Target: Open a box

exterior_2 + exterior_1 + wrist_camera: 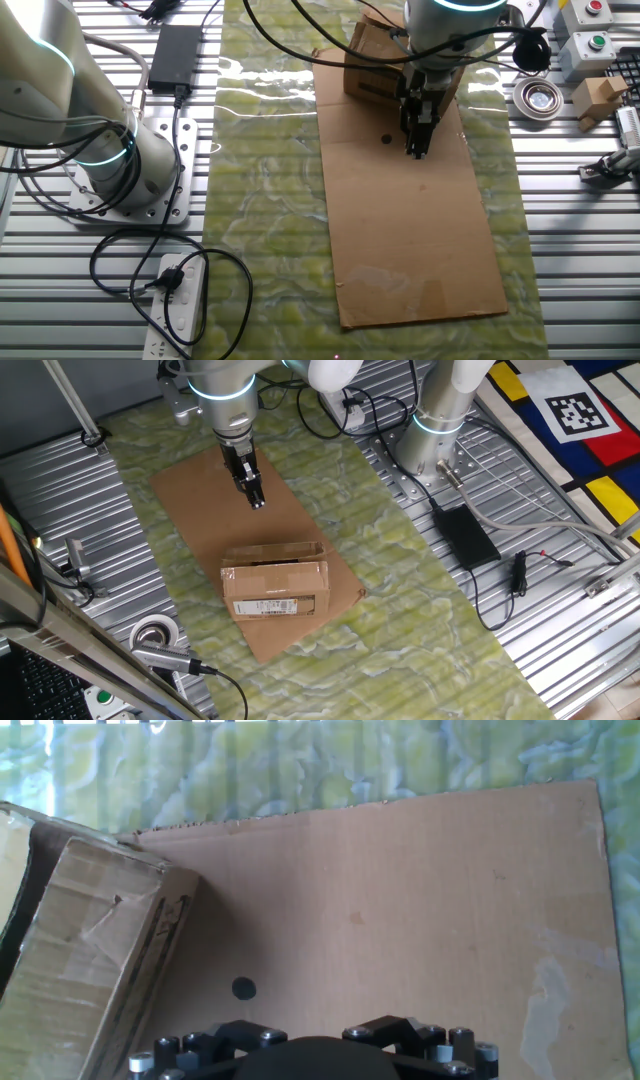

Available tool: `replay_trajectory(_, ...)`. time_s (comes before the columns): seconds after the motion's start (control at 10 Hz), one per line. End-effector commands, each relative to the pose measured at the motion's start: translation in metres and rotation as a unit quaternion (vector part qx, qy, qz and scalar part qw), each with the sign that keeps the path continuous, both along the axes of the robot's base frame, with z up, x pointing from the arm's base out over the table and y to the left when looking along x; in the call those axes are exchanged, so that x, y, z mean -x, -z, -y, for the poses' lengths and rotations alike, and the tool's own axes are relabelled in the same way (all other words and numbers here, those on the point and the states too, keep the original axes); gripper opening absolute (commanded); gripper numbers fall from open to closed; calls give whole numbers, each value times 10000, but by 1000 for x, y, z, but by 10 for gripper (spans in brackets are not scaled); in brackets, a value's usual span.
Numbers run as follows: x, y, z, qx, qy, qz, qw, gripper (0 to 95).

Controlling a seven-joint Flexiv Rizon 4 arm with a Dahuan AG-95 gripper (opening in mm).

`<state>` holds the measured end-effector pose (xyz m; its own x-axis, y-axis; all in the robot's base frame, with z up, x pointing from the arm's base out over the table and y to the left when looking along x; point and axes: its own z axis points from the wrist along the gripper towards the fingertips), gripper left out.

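Note:
The box [275, 582] is small and brown and sits on the near part of a flat cardboard sheet [195, 495], its white barcode label [274, 606] facing the front. Its taped top flaps lie down, and one back flap edge stands slightly raised. My gripper [257, 501] hangs above the sheet just behind the box, not touching it, fingers wide open with nothing between them. In the other fixed view the gripper [415, 150] is in front of the box [375, 75]. The hand view shows the box [80, 960] at the left edge; the fingertips are at its bottom edge.
A green mat [420, 610] covers the table under the sheet [410, 240]. A second arm's base [432, 440] stands at the back right beside a black power adapter [465, 535] with cables. A tape roll [155, 632] lies front left. A power strip [175, 310] sits on the metal top.

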<state>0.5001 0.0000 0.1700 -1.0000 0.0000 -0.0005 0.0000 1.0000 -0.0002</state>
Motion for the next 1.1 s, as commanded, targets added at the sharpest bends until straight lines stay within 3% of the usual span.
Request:
replay_trajectory(0.1, 0, 0, 0, -159, -730, -262, 9969, 0)
replay_trajectory(0.8, 1, -2, -1, -131, -734, -363, 9966, 0)
replay_trajectory(1.1, -4, -7, -6, -145, -745, -406, 9963, 0)
